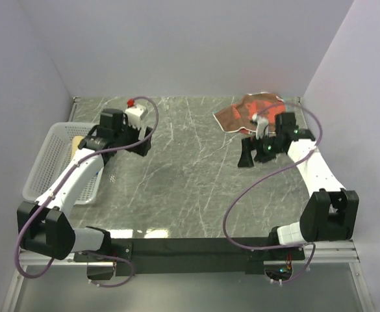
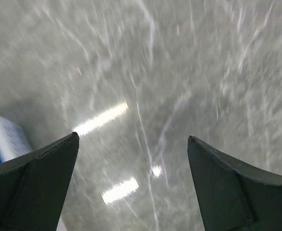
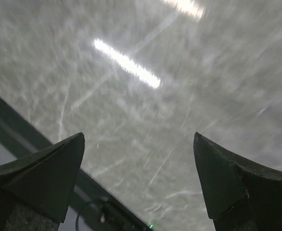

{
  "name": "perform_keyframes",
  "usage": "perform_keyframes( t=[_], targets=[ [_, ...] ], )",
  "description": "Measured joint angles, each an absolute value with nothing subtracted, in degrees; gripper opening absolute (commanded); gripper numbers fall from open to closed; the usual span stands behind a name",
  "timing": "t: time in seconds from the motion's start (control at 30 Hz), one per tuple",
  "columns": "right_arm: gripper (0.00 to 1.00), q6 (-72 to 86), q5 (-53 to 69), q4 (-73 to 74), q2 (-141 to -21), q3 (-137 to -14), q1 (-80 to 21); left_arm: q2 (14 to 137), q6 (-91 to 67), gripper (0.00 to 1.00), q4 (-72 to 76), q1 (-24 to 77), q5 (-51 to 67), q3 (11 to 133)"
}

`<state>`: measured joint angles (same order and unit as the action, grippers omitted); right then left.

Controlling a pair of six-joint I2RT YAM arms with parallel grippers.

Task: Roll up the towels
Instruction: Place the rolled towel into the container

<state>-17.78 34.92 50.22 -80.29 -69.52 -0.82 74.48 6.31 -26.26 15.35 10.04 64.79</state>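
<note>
towel [image 1: 251, 109] in brown and orange lies crumpled at one o'clock on the grey marbled table [image 1: 190, 175]. just on its six o'clock side the right gripper [image 1: 254, 155] hangs over bare tabletop, jaws spread wide, holding nothing. left gripper [image 1: 144, 140], at ten o'clock, is likewise wide apart and empty. a pale yellow cloth [image 1: 77, 142] sits in the white basket [image 1: 43, 169] at nine o'clock.

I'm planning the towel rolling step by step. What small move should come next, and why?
Probably move the right claw over to the patterned towel at the far right. That towel lies rumpled and unrolled just beyond that arm's wrist. The right claw and the left claw are both open and empty over bare table, so nothing is in hand yet.
</note>
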Motion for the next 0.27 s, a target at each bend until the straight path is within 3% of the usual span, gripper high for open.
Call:
perform_keyframes(
  t=[0.1,0.27],
  targets=[
    [1.0,-17.2,34.1,48.4,-78.2,-59.3,-0.8,74.5,6.1,1.0,-26.9,15.4,10.5,59.4],
    [1.0,-16.0,32.3,45.6,-71.0,-54.4,-0.8,72.4,6.1,1.0,-26.9,15.4,11.9,52.3]
  ],
)
